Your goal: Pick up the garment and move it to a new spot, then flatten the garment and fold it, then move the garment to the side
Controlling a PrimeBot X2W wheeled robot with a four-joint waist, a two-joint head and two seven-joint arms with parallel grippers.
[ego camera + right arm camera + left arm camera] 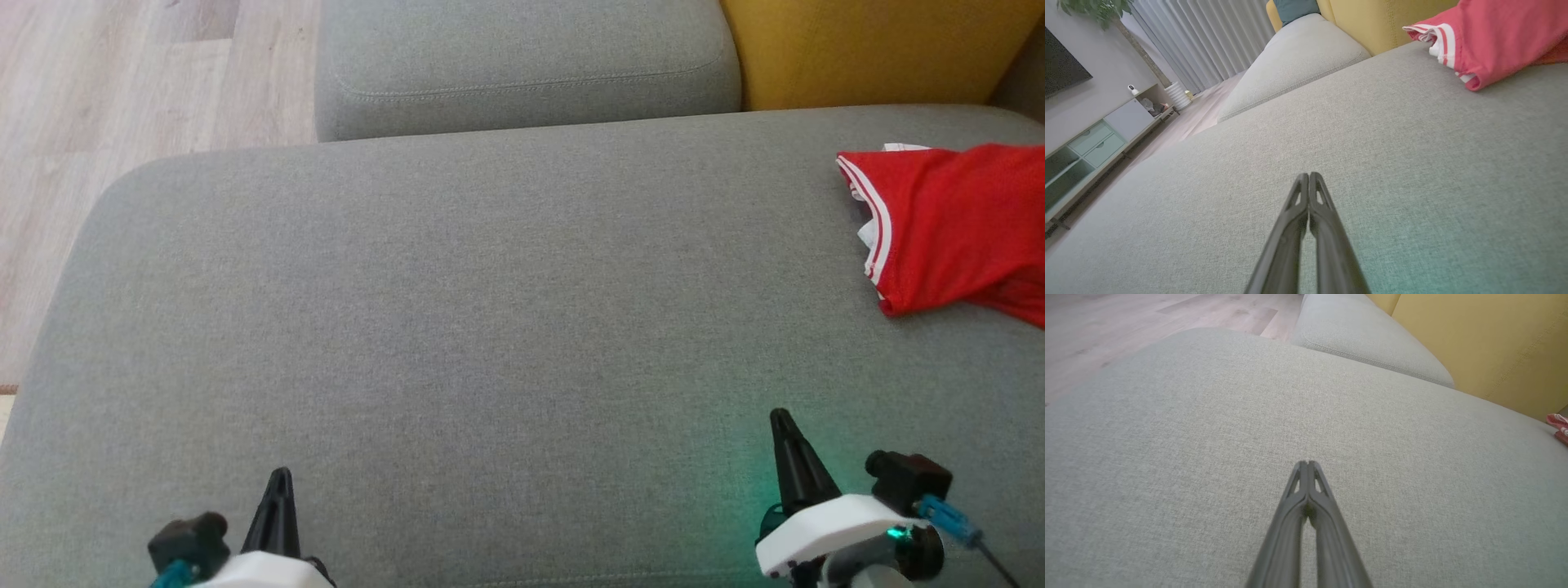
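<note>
Red mesh jersey, white-striped trim (955, 224), crumpled at right end of grey fabric sofa seat (490, 310). Long axis along seat, trimmed opening facing seat's middle. Left fingers (276, 514), right fingers (798, 469) pressed together, empty, over seat's near edge.

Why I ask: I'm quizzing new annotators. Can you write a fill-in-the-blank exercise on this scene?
1. The garment lies on the sofa seat at the robot's ____ side.
2. The left pincer and the right pincer are both ____, holding nothing.
3. The backrest behind the garment is coloured ____.
Missing words: right; shut; yellow.
</note>
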